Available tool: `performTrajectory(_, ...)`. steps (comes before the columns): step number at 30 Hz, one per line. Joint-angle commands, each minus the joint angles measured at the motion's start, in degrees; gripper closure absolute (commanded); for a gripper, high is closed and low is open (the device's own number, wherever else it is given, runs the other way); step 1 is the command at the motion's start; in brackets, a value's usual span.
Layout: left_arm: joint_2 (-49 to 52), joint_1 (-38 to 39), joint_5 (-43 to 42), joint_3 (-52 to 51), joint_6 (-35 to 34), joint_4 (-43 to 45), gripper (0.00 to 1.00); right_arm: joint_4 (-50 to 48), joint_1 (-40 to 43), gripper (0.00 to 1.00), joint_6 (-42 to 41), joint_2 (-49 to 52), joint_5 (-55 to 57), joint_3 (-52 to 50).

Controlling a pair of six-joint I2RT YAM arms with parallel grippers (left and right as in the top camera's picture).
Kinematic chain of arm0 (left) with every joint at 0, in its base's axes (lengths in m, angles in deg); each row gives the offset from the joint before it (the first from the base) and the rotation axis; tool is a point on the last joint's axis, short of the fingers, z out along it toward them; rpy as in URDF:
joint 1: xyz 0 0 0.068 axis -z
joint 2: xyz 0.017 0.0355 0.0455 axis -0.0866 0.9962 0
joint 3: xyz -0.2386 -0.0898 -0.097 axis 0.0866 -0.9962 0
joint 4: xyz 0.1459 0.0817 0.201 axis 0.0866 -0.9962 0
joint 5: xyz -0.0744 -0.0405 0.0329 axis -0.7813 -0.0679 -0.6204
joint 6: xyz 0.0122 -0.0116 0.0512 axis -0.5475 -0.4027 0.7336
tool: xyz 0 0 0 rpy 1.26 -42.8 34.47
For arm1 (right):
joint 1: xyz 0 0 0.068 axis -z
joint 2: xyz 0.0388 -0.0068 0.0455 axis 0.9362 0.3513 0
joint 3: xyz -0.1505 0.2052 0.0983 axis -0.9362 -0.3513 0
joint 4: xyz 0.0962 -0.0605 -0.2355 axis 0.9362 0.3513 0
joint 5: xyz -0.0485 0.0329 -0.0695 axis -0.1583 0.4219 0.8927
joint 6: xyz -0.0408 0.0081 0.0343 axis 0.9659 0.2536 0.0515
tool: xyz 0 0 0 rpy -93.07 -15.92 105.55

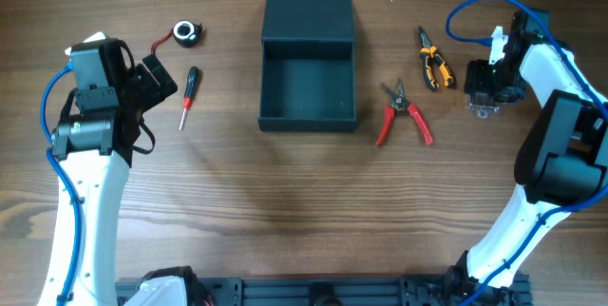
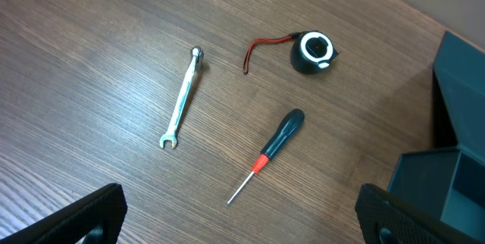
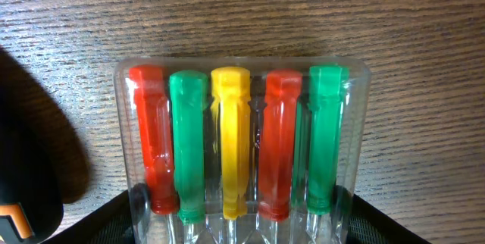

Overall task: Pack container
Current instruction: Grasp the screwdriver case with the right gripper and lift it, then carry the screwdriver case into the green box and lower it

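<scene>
The dark teal container (image 1: 309, 87) stands open at the table's middle, its flap lid laid back; its corner shows in the left wrist view (image 2: 447, 191). My right gripper (image 1: 489, 92) is closing on a clear case of coloured-handled screwdrivers (image 3: 239, 138), one finger on each side (image 3: 242, 229), at the table's right. My left gripper (image 1: 152, 78) is open and empty (image 2: 242, 225), above a black-and-red screwdriver (image 2: 269, 153) and a silver wrench (image 2: 182, 98).
A round black device with a red cord (image 1: 187, 31) lies at the back left. Red-handled pliers (image 1: 404, 114) and orange-black pliers (image 1: 434, 62) lie between the container and my right gripper. The wrench is hidden under my left arm in the overhead view.
</scene>
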Motion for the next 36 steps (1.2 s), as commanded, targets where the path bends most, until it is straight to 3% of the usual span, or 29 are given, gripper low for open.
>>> performTrajectory(1, 0.4, -0.3, -0.7, 1.2, 1.1, 0.0, 0.0, 0.7, 0.0, 0.33, -1.6, 2.2, 0.2, -2.5)
performTrajectory(6, 0.4, -0.3, -0.7, 1.2, 1.1, 0.0, 0.0, 0.3, 0.0, 0.38, -1.7, 2.2, 0.2, -2.4)
performTrajectory(9, 0.4, -0.3, -0.7, 1.2, 1.1, 0.0, 0.0, 0.4, 0.0, 0.55, -1.9, 2.2, 0.2, -1.7)
performTrajectory(14, 0.4, -0.3, -0.7, 1.2, 1.1, 0.0, 0.0, 2.2, 0.0, 0.69, -3.0, 1.3, 0.2, 1.2)
performTrajectory(16, 0.4, -0.3, -0.7, 1.2, 1.1, 0.0, 0.0, 3.4, 0.0, 0.86, -3.0, -0.4, 0.2, 2.9)
performTrajectory(19, 0.4, -0.3, -0.7, 1.2, 1.1, 0.0, 0.0, 3.9, 0.0, 0.96, -3.0, -3.7, 0.2, 4.0)
performTrajectory(27, 0.4, -0.3, -0.7, 1.2, 1.1, 0.0, 0.0, 3.8, -5.5, 0.96, -2.4, -23.3, -7.4, 4.7)
performTrajectory(31, 0.4, -0.3, -0.7, 1.2, 1.1, 0.0, 0.0, 2.4, -14.5, 0.96, 4.9, -32.2, -14.7, 4.7)
performTrajectory(36, 0.4, -0.3, -0.7, 1.2, 1.1, 0.0, 0.0, -1.9, -29.1, 0.96, 11.6, -32.7, -17.5, 4.7)
